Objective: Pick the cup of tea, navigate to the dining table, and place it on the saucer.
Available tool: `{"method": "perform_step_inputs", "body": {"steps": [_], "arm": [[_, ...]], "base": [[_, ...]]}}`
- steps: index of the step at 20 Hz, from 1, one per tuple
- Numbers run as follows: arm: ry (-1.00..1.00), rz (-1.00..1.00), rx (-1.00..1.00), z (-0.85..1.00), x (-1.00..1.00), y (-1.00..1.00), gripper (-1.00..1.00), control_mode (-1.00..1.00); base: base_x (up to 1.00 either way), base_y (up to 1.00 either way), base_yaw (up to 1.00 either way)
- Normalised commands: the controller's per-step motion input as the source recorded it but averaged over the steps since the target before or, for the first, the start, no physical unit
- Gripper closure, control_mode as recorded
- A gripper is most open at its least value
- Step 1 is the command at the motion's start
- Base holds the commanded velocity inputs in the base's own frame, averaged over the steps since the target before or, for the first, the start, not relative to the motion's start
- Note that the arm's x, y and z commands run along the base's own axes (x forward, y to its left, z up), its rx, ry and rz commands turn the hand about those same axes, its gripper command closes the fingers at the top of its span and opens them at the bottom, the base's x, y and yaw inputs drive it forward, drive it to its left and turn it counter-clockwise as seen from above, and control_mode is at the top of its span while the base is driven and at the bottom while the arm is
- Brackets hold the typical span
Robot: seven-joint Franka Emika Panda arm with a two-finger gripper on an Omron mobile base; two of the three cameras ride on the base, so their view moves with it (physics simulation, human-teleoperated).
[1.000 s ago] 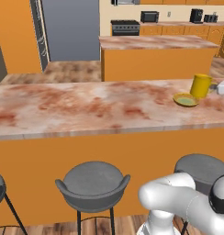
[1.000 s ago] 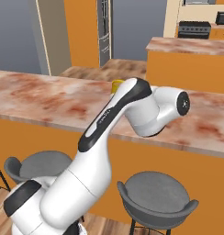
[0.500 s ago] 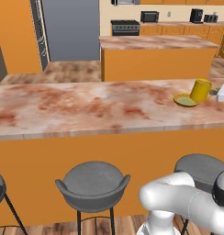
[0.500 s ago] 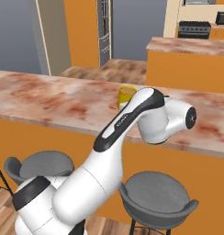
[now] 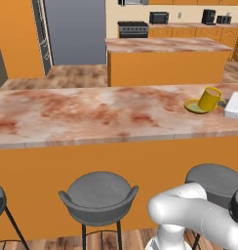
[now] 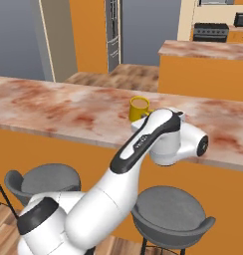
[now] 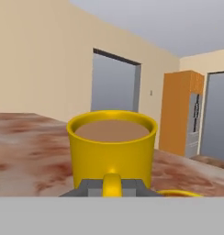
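Small yellow cylindrical cup of tea (image 7: 112, 149) with light brown liquid inside, held up close to the hand camera, side handle facing the lens. Gripper (image 7: 112, 187) clenched on that handle, grey finger pieces (image 7: 87, 187) pressed in on either side of it. From the left base camera, same cup of tea (image 5: 209, 98) tilted slightly, at the right end of the long dining table (image 5: 82, 114) with reddish-brown and cream marbled top and orange wood sides; small flat round yellow saucer (image 5: 193, 106) just beside and partly under it; cannot tell whether touching or held just above. From the right base camera, cup of tea (image 6: 139, 108) upright over the tabletop, just behind the white arm (image 6: 143, 144). White gripper (image 5: 236, 105) near the saucer at the table's right edge. Grey round stools (image 5: 98, 193) below the near side. Shorter marble-topped orange island (image 5: 165, 59) well beyond, black stove (image 5: 133, 29) farther back
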Motion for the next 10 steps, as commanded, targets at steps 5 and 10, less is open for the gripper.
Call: {"method": "perform_step_inputs", "body": {"steps": [5,10], "arm": [[-0.1,0.0,-0.05,0.0,0.25,0.0,1.0,-1.0],[-0.07,0.0,-0.11,0.0,0.26,-0.01,1.0,-1.0]], "base": [[0.0,0.0,0.0],[0.0,0.0,0.0]]}}
